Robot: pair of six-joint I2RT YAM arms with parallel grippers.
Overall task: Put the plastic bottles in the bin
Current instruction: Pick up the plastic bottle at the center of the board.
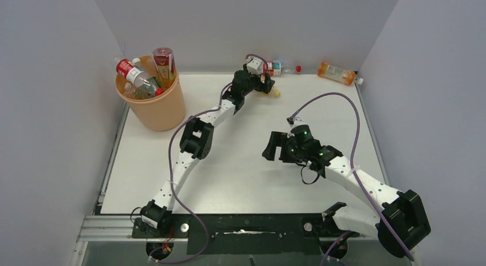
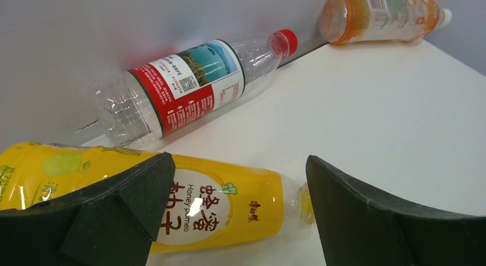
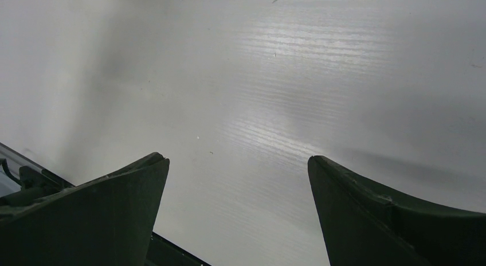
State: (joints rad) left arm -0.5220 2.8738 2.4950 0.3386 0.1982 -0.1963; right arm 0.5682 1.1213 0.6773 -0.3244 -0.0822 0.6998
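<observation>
The left jaws gape over the yellow bottle [image 2: 229, 211], red-labelled bottle [image 2: 189, 88] just behind; right jaws gape empty.

Reads "Honey pomelo" beside large Chinese characters on the yellow bottle [image 2: 229, 211]. Carries only illegibly small print, a landscape picture and a QR code on the red-labelled bottle [image 2: 189, 85].

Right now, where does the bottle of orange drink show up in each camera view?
Top external: the orange drink bottle lies upper right, along the back wall.
Left wrist: top right corner, lying against that wall.
Right wrist: not in it.
Shared landmark: the red-capped clear bottle, lying left of it along the same wall in both views.
</observation>
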